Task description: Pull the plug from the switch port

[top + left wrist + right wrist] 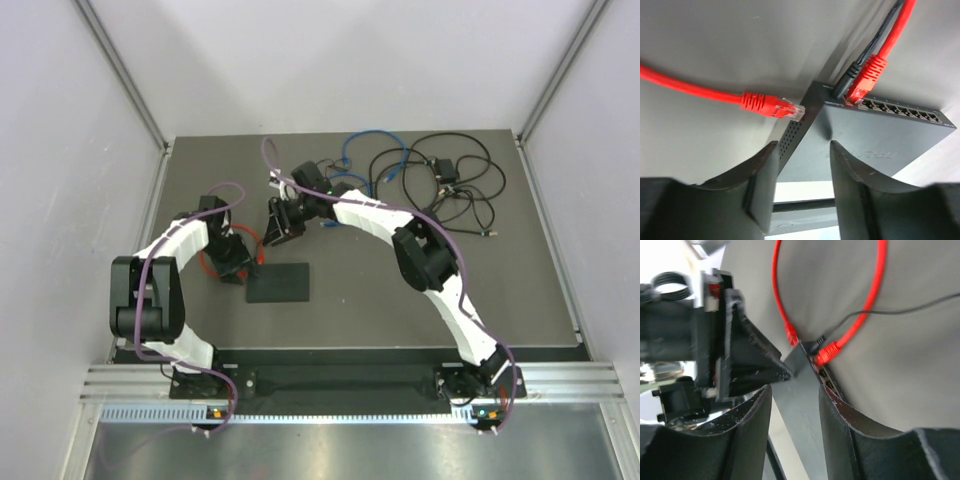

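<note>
1. Dark grey mat (420,300) on the table, white walls on three sides; tangle of black cables (455,185) and a blue cable (372,150) at the far right, well apart from the work
2. Switch (279,282): flat black box lying on the mat, left of centre, near the arm bases
3. Left wrist view: row of sockets along one edge of the switch; red plug (867,77) is seated in the end switch port (855,101), nearest the corner
4. Black power lead (846,82) is plugged in just beside the red plug, on the corner side
5. Loose red connector (772,106) lies on the mat, its clear tip touching or almost touching the vented side of the switch; not in any socket
6. Left gripper (803,146): fingers spread, switch corner in the gap; cannot tell whether they press on it
7. Right gripper (795,390): fingers spread, nothing pinched; switch and red plug show through the gap, plug apart from the fingertips
8. Top view: right gripper hangs just past the far edge of the switch, left gripper at its left corner
</note>
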`<state>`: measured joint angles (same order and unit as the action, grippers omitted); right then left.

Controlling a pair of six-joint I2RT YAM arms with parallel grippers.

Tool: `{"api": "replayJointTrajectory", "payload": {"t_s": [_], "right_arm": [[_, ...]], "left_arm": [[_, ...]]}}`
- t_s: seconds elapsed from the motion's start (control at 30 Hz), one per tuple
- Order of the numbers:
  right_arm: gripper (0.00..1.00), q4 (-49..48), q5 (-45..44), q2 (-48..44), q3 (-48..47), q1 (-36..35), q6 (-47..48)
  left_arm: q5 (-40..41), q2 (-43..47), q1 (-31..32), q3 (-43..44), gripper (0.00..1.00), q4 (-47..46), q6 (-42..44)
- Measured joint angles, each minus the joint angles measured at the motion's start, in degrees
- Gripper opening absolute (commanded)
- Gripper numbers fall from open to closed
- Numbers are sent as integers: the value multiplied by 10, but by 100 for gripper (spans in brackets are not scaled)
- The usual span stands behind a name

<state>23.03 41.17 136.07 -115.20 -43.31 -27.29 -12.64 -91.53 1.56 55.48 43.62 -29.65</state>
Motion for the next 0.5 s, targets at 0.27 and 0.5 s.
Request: {"api": "replayJointTrajectory", "payload": {"t_s": [0.27, 0.5], "right_arm": [[41, -96, 39, 66, 25, -8, -97], [40, -182, 67, 47, 126, -5, -145]], "left_arm": [[-11, -1, -2, 0, 50, 1, 8], [-35, -15, -2, 0, 49, -7, 9]]}}
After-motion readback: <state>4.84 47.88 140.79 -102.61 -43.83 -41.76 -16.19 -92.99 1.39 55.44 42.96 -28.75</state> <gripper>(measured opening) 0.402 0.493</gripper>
